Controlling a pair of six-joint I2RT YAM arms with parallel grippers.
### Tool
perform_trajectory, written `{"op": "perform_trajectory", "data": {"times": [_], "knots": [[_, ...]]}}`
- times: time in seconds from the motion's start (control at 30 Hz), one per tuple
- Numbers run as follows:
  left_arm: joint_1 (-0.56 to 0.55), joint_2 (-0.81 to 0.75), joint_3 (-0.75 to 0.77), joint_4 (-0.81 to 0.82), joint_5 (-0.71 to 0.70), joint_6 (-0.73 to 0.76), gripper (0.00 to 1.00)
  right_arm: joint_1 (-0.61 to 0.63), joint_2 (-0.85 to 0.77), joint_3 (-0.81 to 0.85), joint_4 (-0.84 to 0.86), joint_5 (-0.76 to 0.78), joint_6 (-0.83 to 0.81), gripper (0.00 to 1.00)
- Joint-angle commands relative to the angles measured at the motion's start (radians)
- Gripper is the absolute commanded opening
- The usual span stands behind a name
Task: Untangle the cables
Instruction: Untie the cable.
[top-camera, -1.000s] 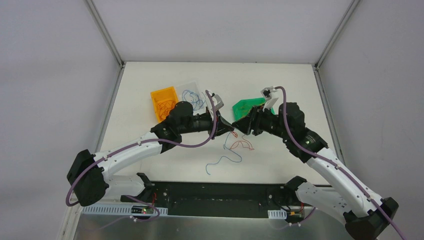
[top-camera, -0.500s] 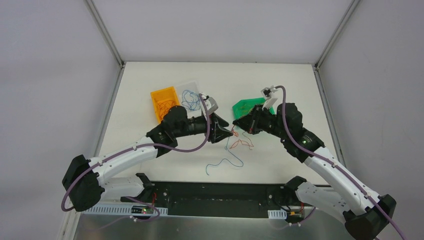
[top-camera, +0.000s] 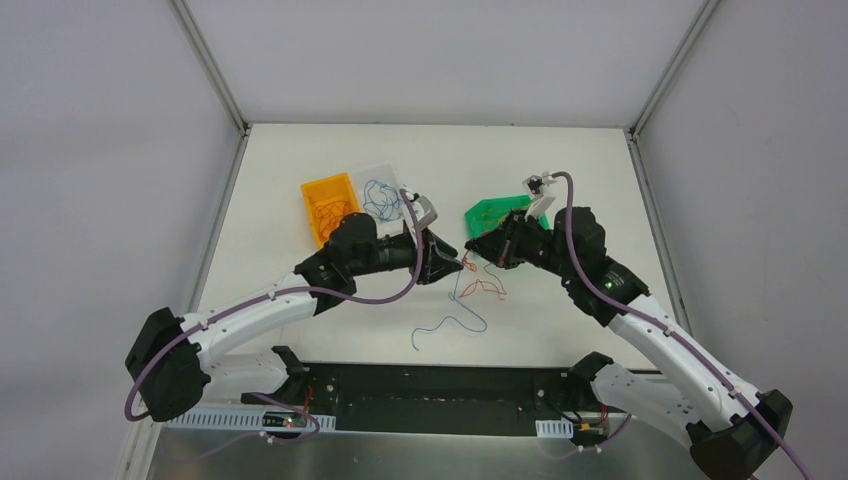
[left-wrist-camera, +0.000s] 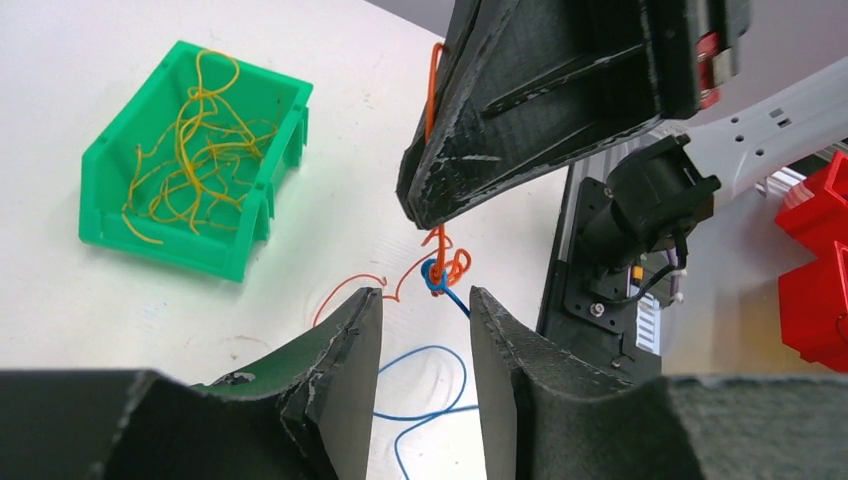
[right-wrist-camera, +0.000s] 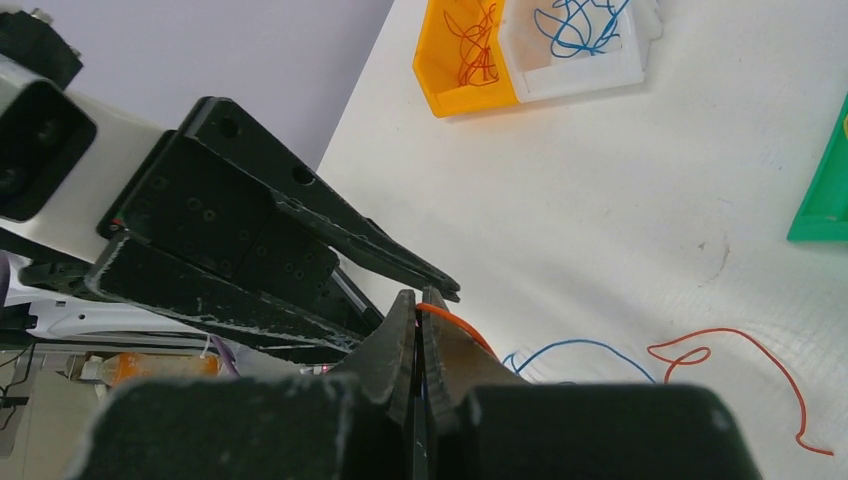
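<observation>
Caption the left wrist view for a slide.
Right gripper pinches orange cable; its knot with blue cable hangs before the open left gripper, green bin beyond.

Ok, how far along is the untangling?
Done: wires lie sorted in the orange bin, white bin and green bin. In hand: the right tool is shut on an orange wire knotted with a blue wire; the left tool is open by the knot. Left: free that knot, then bin both wires.
</observation>
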Motion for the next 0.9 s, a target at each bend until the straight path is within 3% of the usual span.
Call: {"op": "perform_trajectory", "data": {"times": [0.0,0.07,0.17,0.23,0.4,0.47,0.57,0.8,0.87], "knots": [[0.003,0.028,0.044,0.038,0.031,0.026,0.38,0.001,-0.005,0.024,0.055,-0.024,0.015,0.00],[0.003,0.039,0.054,0.040,0.041,0.027,0.36,0.000,-0.005,0.023,0.058,-0.027,0.021,0.00],[0.004,0.054,0.064,0.048,0.050,0.031,0.21,0.000,-0.008,0.020,0.061,-0.031,0.024,0.00],[0.003,0.058,0.059,0.070,0.045,0.025,0.18,0.000,-0.010,0.019,0.060,-0.032,0.024,0.00],[0.004,0.049,0.053,0.073,0.017,0.032,0.38,0.000,-0.013,0.016,0.050,-0.029,0.021,0.00],[0.002,0.037,0.047,0.076,0.015,0.042,0.38,0.001,-0.012,0.017,0.046,-0.028,0.022,0.00],[0.003,0.027,0.042,0.093,0.016,0.054,0.28,0.000,-0.009,0.019,0.046,-0.033,0.020,0.00],[0.003,0.044,0.044,0.122,0.041,0.042,0.15,0.001,0.000,0.019,0.038,-0.038,0.025,0.00],[0.003,0.040,0.039,0.128,0.044,0.046,0.04,0.001,-0.001,0.018,0.029,-0.031,0.023,0.00]]}}
